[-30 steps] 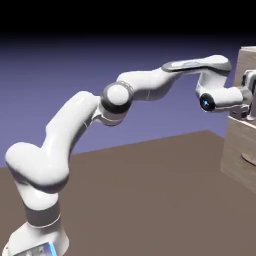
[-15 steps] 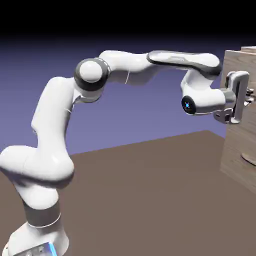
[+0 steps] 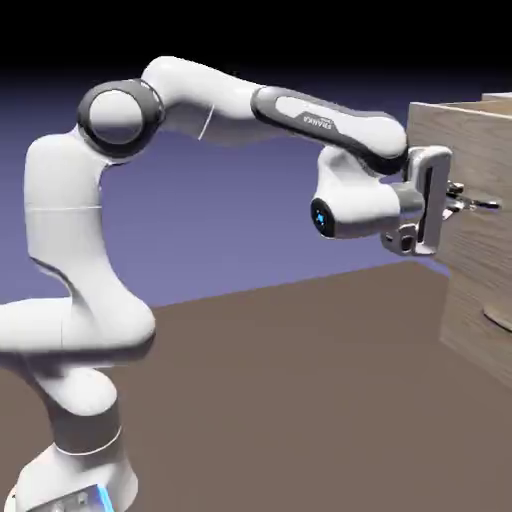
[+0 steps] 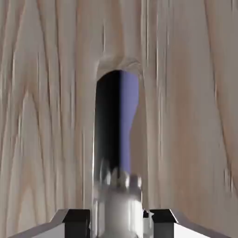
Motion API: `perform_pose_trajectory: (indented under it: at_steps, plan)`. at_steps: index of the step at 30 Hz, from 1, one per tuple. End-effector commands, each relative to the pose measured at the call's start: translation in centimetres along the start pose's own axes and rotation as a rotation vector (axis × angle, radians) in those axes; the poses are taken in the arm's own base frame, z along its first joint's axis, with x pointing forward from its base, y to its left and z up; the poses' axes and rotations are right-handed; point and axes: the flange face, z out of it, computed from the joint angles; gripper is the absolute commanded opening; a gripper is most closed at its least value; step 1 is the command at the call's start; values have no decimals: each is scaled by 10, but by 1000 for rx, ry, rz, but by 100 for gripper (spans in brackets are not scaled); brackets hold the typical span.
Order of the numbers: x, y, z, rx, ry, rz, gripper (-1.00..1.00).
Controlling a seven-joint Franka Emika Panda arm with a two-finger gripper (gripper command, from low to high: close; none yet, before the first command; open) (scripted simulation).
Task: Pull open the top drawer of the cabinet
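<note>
Gripping the top drawer [image 3: 455, 150] handle [image 4: 116, 139], pincer [image 3: 452, 203] ("FRANKA" along forearm)

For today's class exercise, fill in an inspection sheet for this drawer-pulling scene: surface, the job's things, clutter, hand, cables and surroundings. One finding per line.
Surface: brown table, bare where visible.
Job's things: top drawer juts out from the cabinet, partly open; its dark metal handle stands against the wood-grain front.
Clutter: nothing seen.
Hand: hand is at the handle, one fingertip on either side of it, apparently gripping; a lower drawer's curved handle is untouched.
Cables: nothing seen.
Surroundings: plain blue-violet backdrop, dark at the top.
</note>
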Motion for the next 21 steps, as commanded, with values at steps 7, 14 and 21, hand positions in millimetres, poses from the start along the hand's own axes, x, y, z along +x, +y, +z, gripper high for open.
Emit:
perform_pose_trajectory:
  at_steps: [7,14,21]
  plan:
    - [0,0,-19,0,1,0,-100]
    - [0,0,-38,-1,1,0,-100]
    - [0,0,-58,-1,1,0,-100]
